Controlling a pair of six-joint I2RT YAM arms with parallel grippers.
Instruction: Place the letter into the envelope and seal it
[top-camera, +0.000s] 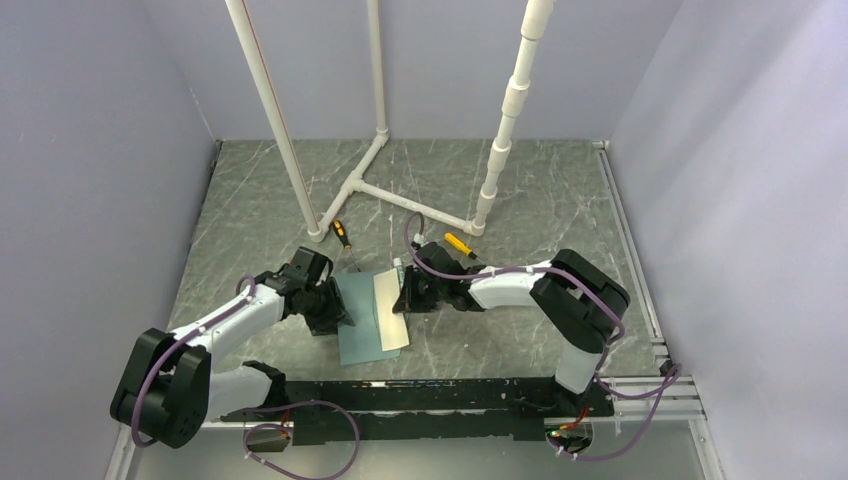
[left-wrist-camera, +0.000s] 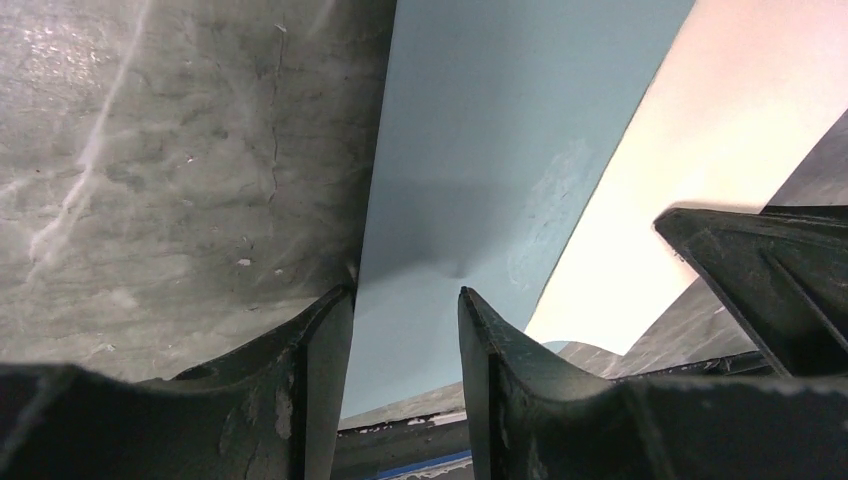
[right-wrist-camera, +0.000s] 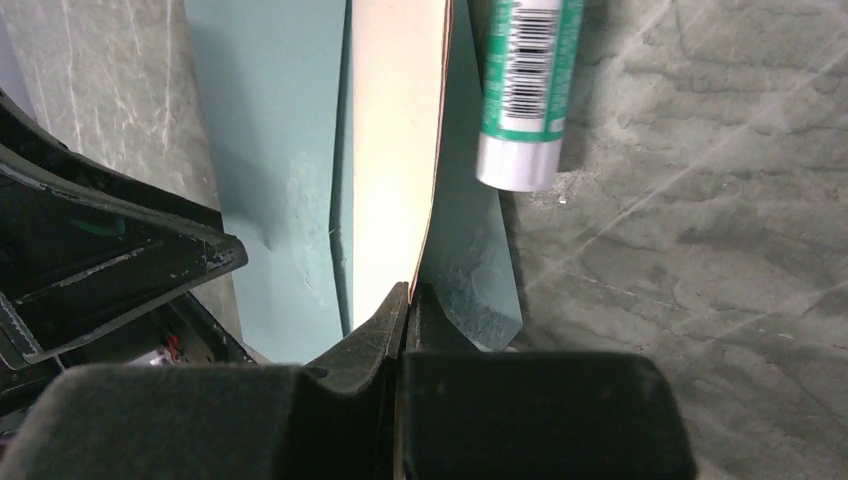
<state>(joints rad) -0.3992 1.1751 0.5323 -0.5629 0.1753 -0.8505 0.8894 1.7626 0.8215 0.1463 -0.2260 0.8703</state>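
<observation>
The pale teal envelope (top-camera: 360, 330) lies flat in the middle of the table. The tan letter (top-camera: 391, 312) lies along its right part, over the open flap (right-wrist-camera: 470, 250); its left edge lies just outside the envelope's front (right-wrist-camera: 290, 150). My left gripper (top-camera: 335, 308) is open, its fingertips pressing down on the envelope's left part (left-wrist-camera: 470, 150), one at the paper's edge. My right gripper (top-camera: 405, 295) is shut on the letter's right edge (right-wrist-camera: 395, 150), low over the flap. In the wrist views the left gripper (left-wrist-camera: 405, 300) straddles teal paper and the right gripper (right-wrist-camera: 410, 292) pinches the sheet.
A green-and-white glue stick (right-wrist-camera: 525, 90) lies just right of the flap. Two screwdrivers (top-camera: 342, 235) (top-camera: 460, 243) lie behind the envelope. A white pipe frame (top-camera: 380, 185) stands at the back. Grey walls enclose the table.
</observation>
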